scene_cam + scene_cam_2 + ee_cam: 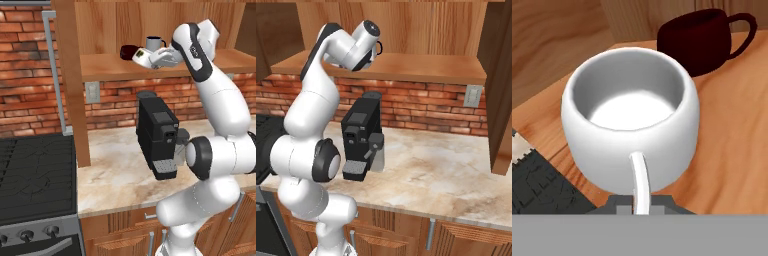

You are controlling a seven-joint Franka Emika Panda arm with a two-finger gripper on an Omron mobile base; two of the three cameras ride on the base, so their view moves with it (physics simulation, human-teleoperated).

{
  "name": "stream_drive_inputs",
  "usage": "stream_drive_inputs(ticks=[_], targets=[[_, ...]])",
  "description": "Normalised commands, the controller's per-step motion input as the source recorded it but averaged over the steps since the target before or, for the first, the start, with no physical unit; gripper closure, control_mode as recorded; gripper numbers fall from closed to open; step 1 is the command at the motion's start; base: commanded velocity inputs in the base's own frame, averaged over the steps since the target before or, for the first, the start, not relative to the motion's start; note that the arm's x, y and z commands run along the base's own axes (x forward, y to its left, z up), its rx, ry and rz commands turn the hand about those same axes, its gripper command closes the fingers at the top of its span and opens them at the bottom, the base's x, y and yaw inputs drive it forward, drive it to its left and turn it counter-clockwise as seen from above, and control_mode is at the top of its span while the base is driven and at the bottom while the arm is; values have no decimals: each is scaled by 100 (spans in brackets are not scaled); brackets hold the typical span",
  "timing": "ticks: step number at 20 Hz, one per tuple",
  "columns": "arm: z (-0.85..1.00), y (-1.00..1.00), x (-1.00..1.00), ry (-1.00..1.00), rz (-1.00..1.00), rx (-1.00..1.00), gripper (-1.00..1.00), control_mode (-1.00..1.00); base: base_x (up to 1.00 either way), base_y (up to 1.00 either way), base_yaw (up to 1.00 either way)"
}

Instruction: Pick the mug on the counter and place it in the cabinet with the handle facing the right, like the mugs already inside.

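White mug (631, 125) in end effector (640, 206)

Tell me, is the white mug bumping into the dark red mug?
Apart. The hand view shows the white mug overlapping the dark red mug behind it.

White, dark red and wood tones
White mug (631, 125); dark red mug (699, 39); light-brown grained cabinet (107, 65); beige marbled desk (446, 175); black coffee machine (156, 135).
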Motion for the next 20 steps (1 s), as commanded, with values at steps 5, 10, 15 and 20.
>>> stream_drive_inputs(ticks=[5, 10, 15, 20], targets=[[0, 0, 12, 0, 0, 0, -100, -100, 0, 0, 0], [0, 0, 13, 0, 0, 0, -100, -100, 0, 0, 0], [0, 0, 17, 0, 0, 0, -100, -100, 0, 0, 0], [0, -7, 21, 0, 0, 0, -100, -100, 0, 0, 0]])
